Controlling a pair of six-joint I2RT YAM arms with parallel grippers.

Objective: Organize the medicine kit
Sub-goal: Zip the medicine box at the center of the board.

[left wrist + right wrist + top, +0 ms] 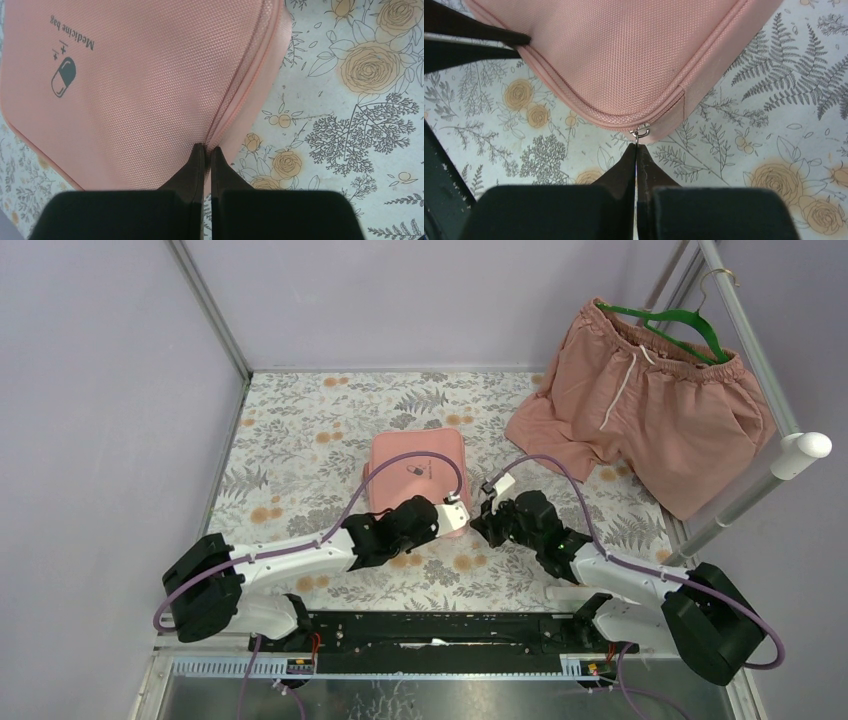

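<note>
Well, on the floral table (300, 430) the medicine kit (415, 465) lay flat in the middle, lid up and zipped closed, well apart from the pink shorts (650, 410) on their green hanger (680, 320) at the far right corner. Both arms had met at the kit's near edge, so this looked like the opening step: get the case unzipped before anything inside could be sorted

The left gripper (207, 148) was clenched, its tips pressed into the seam on the near side, seemingly nipping a fold of the pink fabric to hold the case down. The right gripper (636, 148) was clenched too, at the rounded near-right corner, with its tips right under the little metal zip pull (640, 133); it appeared to have the tab pinched, though the tab itself was hidden between the fingers

The next move, I judged, called for a steady drag of that pull along the zip track (240, 95) and round the corner while the left side kept the soft case from sliding or lifting

As for the kit: a woven pink shell, rounded corners, a matching pink zip running round the edge, and on the lid a small dark pill logo (63, 76) beside the words "Medicine bag"
</note>
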